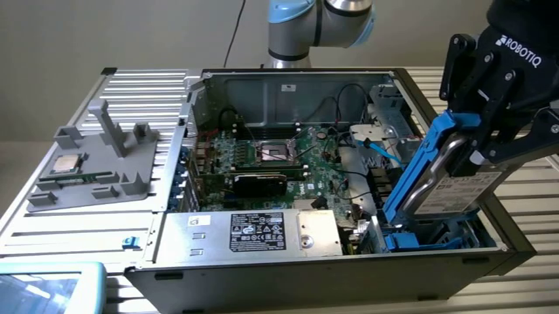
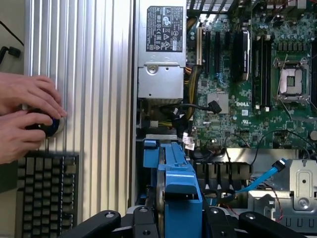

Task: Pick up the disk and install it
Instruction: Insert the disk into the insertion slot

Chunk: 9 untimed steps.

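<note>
The gripper [image 1: 496, 140] hung over the near corner of the open computer case [image 1: 306, 278] on the exterior view's right, its black fingers [image 2: 106, 221] pinching the disk [image 1: 454, 186] from both flat sides. The disk stood on edge and leaned, its upper end up between the fingers and its lower end down at the blue drive bay [image 1: 428, 241] inside that corner of the case; whether it touched the bay could not be told. Its blue carrier frame ran along the edge facing the motherboard [image 1: 288, 173], with the white label on the silver face beside it. Just left of the bay lay the silver power supply [image 1: 262, 232] with its black-and-white label, along the near wall of the case. A blue cable [image 1: 384, 147] curved above the board farther back. Well apart, on the exterior view's left, a grey fixture [image 1: 105, 157] on the ribbed table [image 1: 524, 291] carried a small square chip [image 1: 68, 163]. In the wrist view a person's hands [image 2: 27, 116] rested on a round knob beside a keyboard [image 2: 47, 193]
</note>
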Available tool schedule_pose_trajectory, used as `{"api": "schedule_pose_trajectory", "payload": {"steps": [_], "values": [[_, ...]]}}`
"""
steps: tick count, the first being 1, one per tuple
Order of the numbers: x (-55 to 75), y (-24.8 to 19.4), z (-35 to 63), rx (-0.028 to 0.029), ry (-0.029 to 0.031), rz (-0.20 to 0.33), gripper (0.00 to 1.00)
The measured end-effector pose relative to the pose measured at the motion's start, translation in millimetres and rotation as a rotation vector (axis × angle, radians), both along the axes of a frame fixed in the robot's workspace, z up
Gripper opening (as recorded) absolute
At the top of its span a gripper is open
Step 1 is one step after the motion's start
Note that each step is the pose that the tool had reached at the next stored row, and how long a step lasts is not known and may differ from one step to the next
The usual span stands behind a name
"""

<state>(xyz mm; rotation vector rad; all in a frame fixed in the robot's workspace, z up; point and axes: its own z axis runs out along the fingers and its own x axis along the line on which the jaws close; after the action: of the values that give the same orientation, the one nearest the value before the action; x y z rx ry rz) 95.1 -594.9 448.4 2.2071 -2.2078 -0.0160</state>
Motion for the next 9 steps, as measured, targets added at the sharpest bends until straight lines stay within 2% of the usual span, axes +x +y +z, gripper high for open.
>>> {"api": "schedule_pose_trajectory", "payload": {"steps": [9], "values": [[0.0,0.0,-6.4,0.0028,0.0000,-0.013,0.37]]}}
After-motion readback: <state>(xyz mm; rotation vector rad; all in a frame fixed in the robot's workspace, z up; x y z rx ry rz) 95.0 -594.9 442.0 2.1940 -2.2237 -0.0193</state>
